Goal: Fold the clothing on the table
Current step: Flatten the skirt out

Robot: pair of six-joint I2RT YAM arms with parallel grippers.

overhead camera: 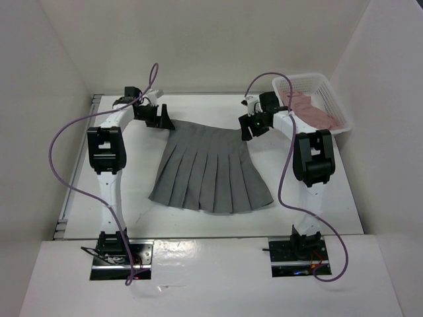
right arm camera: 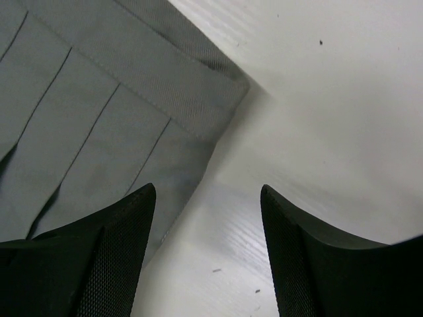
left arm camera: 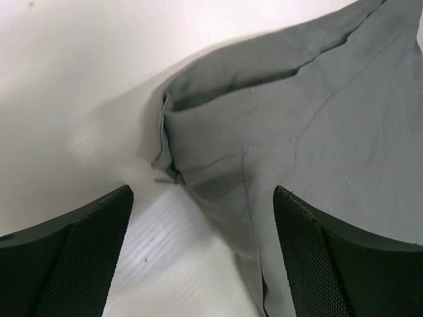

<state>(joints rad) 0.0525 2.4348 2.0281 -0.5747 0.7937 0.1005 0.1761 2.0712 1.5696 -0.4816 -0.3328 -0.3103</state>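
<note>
The dark grey pleated skirt of soft fabric (overhead camera: 210,170) lies spread flat on the large flat white matte tabletop (overhead camera: 142,172), its narrower waistband (overhead camera: 208,129) farthest from me and its wider hem (overhead camera: 211,206) fanned toward me. On my left the waistband corner is rumpled; on my right it lies flat.

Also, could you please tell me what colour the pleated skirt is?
The pleated skirt is plain dark grey, clearest in the top external view.
</note>
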